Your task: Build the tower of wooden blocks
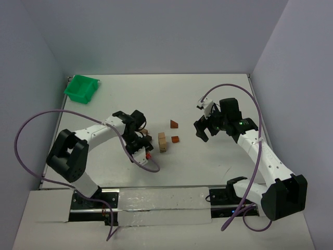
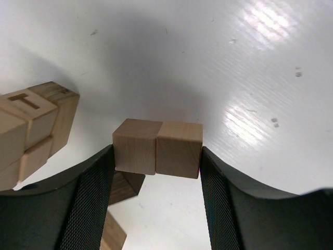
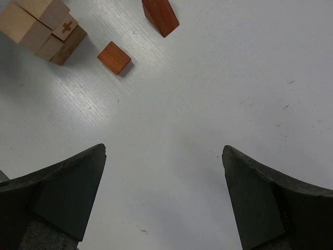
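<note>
Left wrist view: the tower (image 2: 36,127) stands at the frame's left edge, and at centre the left gripper (image 2: 156,156) pinches two tan cubes (image 2: 157,146) side by side. They'd best travel level and settle squarely on top. The right gripper (image 3: 164,156) hangs spread, empty.

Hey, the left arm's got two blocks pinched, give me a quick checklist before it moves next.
1. Grip: left gripper pinches the two tan cubes side by side, ok.
2. Held cubes flush with each other: ok.
3. Stack: tower stands, ok.
4. Cubes lined up over tower: not ok, it sits off to one side.
5. Other arm: right gripper open, empty, away from tower, ok.
6. Loose reddish cube and wedge clear of tower: ok.
</note>
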